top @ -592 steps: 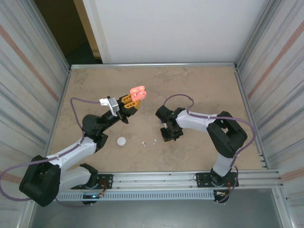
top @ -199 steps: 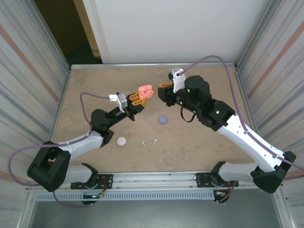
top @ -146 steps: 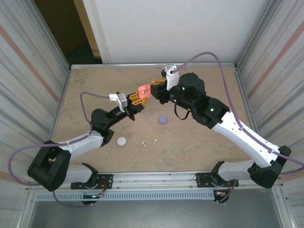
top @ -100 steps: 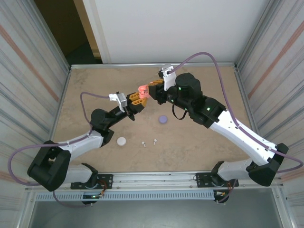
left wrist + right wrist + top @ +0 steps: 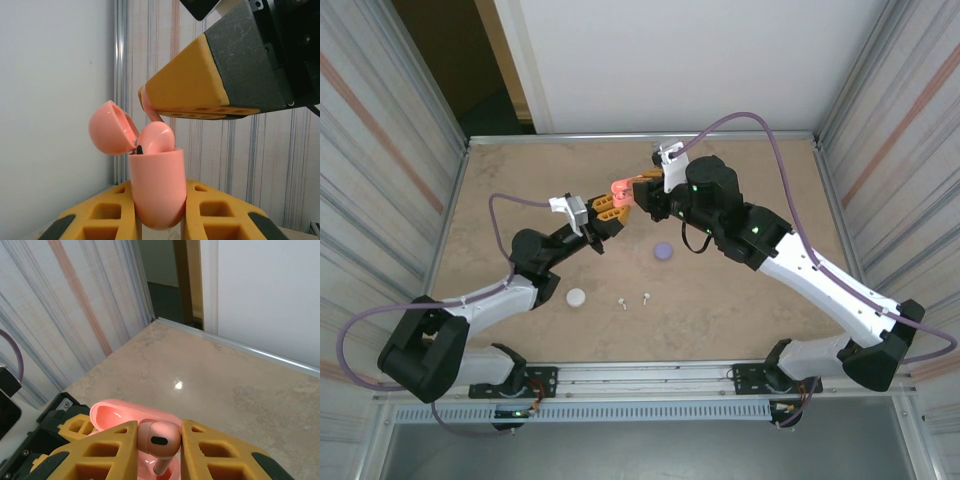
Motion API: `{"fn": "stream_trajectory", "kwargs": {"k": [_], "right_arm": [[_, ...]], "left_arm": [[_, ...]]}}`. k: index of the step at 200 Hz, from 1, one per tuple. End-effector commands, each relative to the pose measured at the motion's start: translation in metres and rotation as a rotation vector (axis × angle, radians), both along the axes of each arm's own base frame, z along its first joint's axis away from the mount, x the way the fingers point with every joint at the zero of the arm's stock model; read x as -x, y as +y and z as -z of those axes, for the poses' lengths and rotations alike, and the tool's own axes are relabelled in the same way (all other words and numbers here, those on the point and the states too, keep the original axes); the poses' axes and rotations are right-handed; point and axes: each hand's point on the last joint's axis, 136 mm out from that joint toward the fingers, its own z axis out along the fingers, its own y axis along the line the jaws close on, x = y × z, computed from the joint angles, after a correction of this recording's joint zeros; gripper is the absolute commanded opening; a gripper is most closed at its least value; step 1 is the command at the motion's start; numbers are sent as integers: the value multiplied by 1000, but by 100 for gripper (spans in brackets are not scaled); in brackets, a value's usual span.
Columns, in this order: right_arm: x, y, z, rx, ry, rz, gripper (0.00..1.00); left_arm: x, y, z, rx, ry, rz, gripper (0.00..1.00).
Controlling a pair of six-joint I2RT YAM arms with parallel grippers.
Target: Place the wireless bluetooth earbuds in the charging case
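Left gripper (image 5: 608, 210) is clamped on the pink case (image 5: 156, 195), lid open, raised above the table (image 5: 740, 300); right gripper (image 5: 645, 190) pinches a pink earbud (image 5: 159, 436) at the case's mouth; two white earbuds (image 5: 632, 300) lie below.

pink earbud (image 5: 156, 137): at case mouth, stem down | pink case (image 5: 156, 195): upright, lid open

Top view, upper middle: the left gripper (image 5: 608, 207) has the open case (image 5: 619, 188) at its tip. The right gripper (image 5: 643, 190) is just right of it, its earbud (image 5: 158, 437) over the case. A round case (image 5: 663, 251) lies below them, a second round case (image 5: 576, 297) lower left, and loose earbuds (image 5: 620, 303) (image 5: 645, 297) between those two.
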Motion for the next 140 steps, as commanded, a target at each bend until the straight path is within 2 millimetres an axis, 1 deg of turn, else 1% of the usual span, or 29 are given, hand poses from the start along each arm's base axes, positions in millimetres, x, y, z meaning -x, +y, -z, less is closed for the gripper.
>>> {"fn": "stream_trajectory", "kwargs": {"k": [1,74,140], "right_arm": [[0,1,5,10,0,9,24],[0,3,18,14,33,11,24],[2,6,21,-1,57,-4,24]], "left_arm": [[10,3,-25,53,-77,10,0],[12,3,-27,55,-80,13,0],[13,5,-27,57,-81,8,0]]}}
